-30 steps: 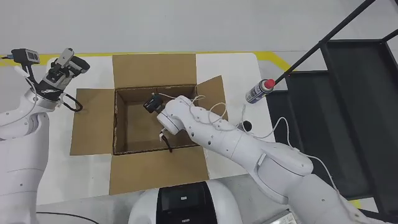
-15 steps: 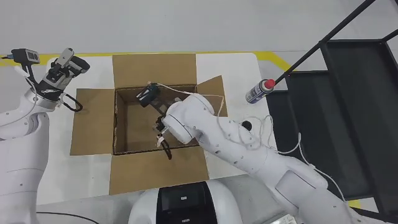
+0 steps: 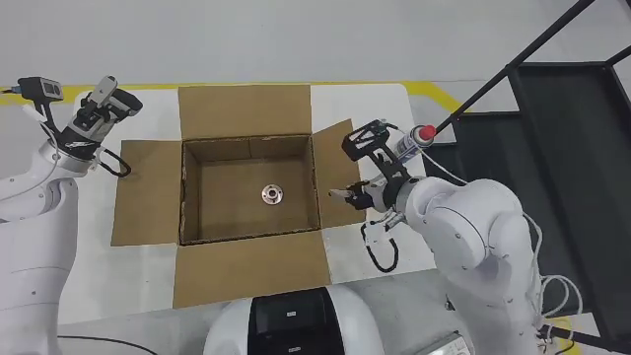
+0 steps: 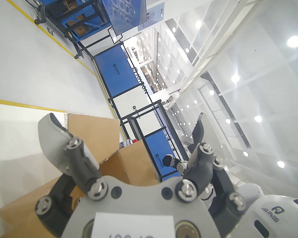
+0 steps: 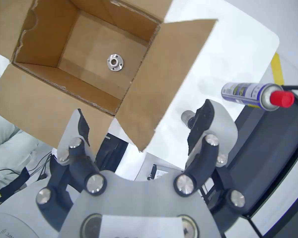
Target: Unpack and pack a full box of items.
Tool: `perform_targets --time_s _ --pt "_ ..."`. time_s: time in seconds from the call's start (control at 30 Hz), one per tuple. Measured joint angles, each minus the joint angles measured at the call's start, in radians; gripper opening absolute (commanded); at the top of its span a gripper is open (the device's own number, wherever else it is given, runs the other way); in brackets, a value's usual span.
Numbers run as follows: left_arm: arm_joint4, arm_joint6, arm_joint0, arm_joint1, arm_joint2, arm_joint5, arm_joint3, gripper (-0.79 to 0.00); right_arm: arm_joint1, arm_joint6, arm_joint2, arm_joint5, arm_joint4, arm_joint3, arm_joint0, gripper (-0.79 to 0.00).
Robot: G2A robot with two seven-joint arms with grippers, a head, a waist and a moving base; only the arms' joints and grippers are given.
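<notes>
A metal disc lies in the open box, while the right jaws beside it and the left jaws stand spread, empty.

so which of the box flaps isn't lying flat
The flap on the spray can side: it tilts upward at an angle, while the other three lie spread out flat.

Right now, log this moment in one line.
cardboard box open | metal flange inside | spray can right of box | right hand open by right flap | left hand open left of box
</notes>
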Motion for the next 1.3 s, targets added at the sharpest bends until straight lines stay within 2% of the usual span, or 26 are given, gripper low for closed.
perform_targets --time_s 0.27,0.43,0.7,0.93,1.3 --pt "0.000 0.000 0.000 0.000 0.000 0.000 0.000 0.000 0.017 -0.065 0.224 -0.030 0.143 0.037 -0.174 0.000" --pt "0.000 0.000 0.000 0.000 0.000 0.000 0.000 0.000 0.024 -0.115 0.282 -0.056 0.186 0.117 -0.235 0.000" --pt "0.000 0.000 0.000 0.000 0.000 0.000 0.000 0.000 0.032 -0.221 0.238 -0.119 0.209 0.351 -0.197 0.000" --pt "0.000 0.000 0.000 0.000 0.000 0.000 0.000 0.000 0.038 -0.264 0.157 -0.080 0.071 0.515 -0.122 0.000" --pt "0.000 0.000 0.000 0.000 0.000 0.000 0.000 0.000 0.037 -0.349 0.086 -0.011 0.033 0.710 -0.031 0.000"
